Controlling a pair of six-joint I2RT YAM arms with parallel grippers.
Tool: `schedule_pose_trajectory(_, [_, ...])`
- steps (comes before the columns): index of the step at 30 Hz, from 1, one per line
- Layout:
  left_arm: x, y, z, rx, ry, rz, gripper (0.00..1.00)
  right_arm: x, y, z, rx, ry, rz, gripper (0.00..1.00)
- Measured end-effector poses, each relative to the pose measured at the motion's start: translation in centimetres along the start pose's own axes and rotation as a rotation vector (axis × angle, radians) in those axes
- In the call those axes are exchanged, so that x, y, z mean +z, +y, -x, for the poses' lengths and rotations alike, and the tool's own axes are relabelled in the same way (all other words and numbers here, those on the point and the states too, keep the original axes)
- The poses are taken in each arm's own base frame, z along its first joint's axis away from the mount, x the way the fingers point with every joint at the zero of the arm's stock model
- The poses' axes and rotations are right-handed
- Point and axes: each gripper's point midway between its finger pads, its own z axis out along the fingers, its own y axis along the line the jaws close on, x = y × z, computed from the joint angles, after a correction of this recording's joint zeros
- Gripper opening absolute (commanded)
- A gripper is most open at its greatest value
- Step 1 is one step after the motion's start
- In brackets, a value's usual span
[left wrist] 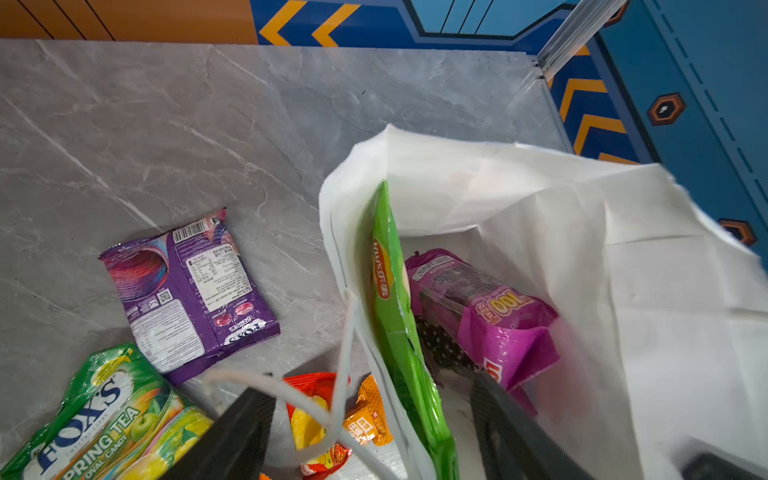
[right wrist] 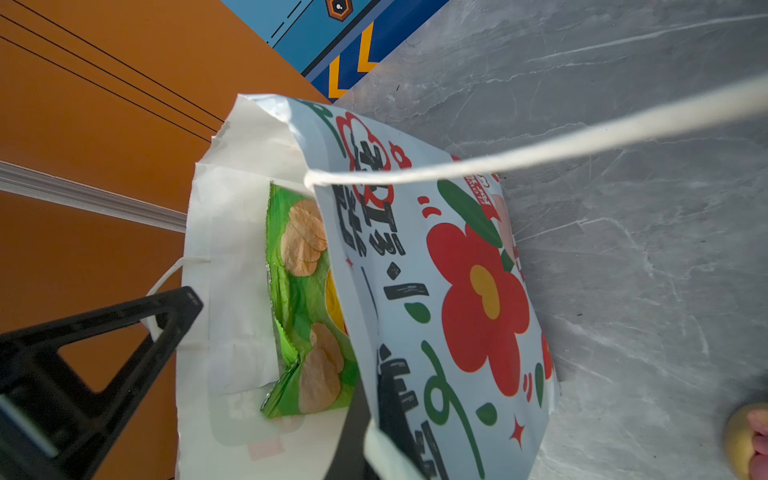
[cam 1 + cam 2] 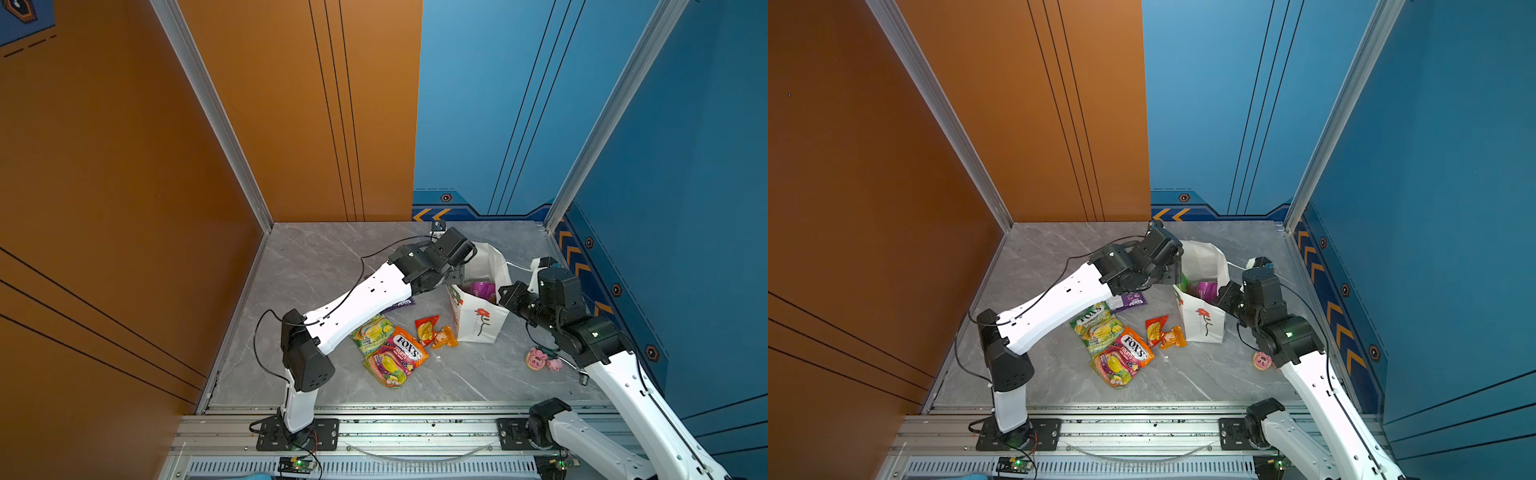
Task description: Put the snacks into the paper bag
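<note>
Left tool up close, open and empty, astride paper bag rim; right tool clamped on its wall. Bagged: green bag, purple grape bag. Unbagged on worktop: purple FOX'S bag, green FOX'S bag, orange FOX'S bag, red packet, orange packet.

We see a white paper gift bag printed with red flowers, a glossy green plastic packet, and a purple plastic packet.

The left arm was extended forward and across toward the right, wrist angled downward, and the left gripper was held with jaws spread wide. The right arm was angled inward, the right gripper pinched closed.
</note>
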Motion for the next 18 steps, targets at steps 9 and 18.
schedule_pose_trajectory(9, [1.3,-1.3,-0.1,-0.002,0.032,-0.031,0.20,0.1,-0.2,0.4,-0.044,0.004,-0.032,0.00])
schedule_pose_trajectory(18, [0.2,-6.7,0.2,-0.011,0.032,-0.193,0.00,-0.7,-2.7,2.9,-0.064,-0.019,-0.146,0.00])
